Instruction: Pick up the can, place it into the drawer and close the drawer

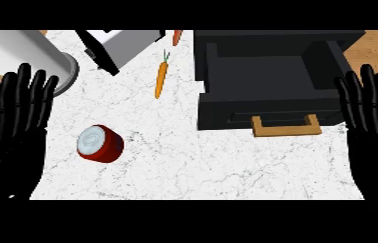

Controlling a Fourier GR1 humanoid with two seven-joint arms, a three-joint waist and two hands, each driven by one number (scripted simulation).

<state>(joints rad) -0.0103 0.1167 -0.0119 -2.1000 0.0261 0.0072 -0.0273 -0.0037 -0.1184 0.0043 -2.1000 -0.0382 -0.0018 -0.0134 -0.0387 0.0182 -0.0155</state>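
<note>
Can (100, 144) lies left of open drawer (269, 79).

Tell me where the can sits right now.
In the head view, the red can stands on the white counter at lower left, beside the open left hand, below the carrot and left of the open black drawer.
</note>
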